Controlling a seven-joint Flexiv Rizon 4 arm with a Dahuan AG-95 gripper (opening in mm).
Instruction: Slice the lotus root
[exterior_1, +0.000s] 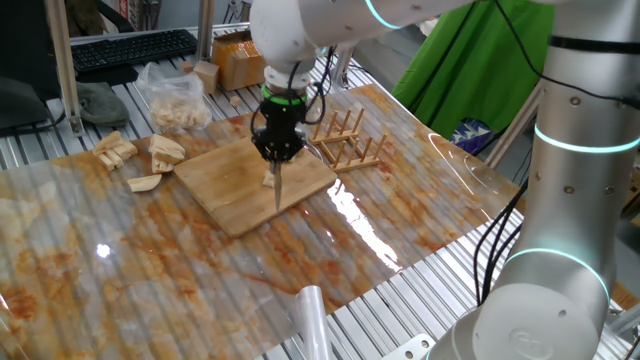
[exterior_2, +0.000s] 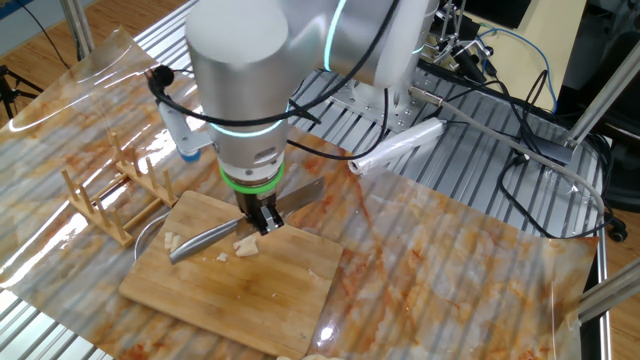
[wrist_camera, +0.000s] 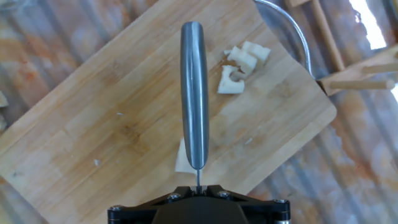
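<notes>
Now knife (wrist_camera: 194, 93) over lotus root (wrist_camera: 182, 158).

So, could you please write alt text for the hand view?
A knife held in the gripper points away over a wooden cutting board, its spine toward the camera. Cut lotus root pieces lie right of the handle; another piece sits under it.

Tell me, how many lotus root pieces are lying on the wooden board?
4, as far as I can tell: three clustered near the board's corner, one partly hidden beneath the knife.
</notes>
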